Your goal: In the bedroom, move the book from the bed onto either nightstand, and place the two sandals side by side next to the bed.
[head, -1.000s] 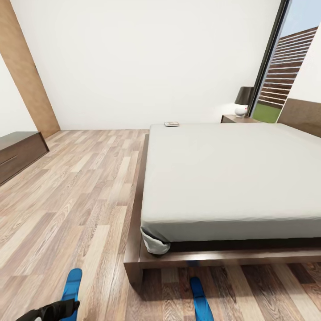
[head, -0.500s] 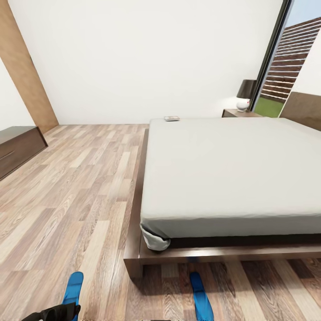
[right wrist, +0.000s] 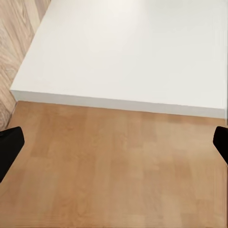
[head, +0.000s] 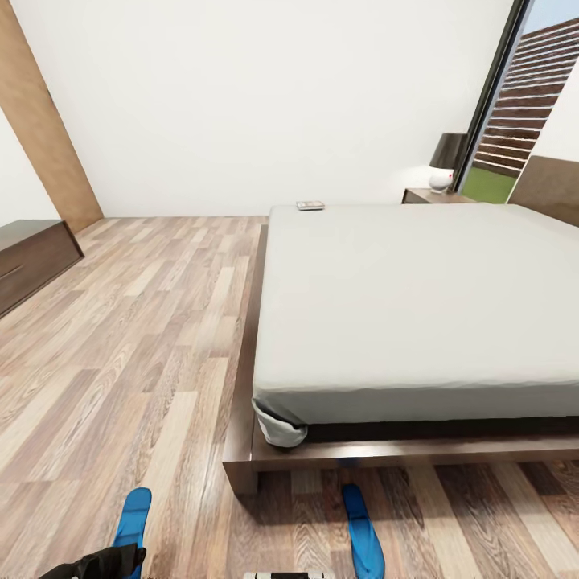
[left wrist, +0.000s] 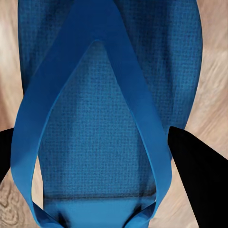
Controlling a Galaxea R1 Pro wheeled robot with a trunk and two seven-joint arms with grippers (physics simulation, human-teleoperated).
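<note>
Sandal step: left end effector (left wrist: 111, 156) spread wide around near-left sandal (left wrist: 109, 109), ungrasped. Right end effector (right wrist: 114, 142) spread, empty. Next: clench, carry beside second sandal (head: 362, 535).

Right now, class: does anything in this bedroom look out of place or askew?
Yes. The two blue sandals lie far apart on the floor by the foot of the bed, one under the left gripper, the other near the frame. The mattress cover bunches loosely at the near corner.
</note>
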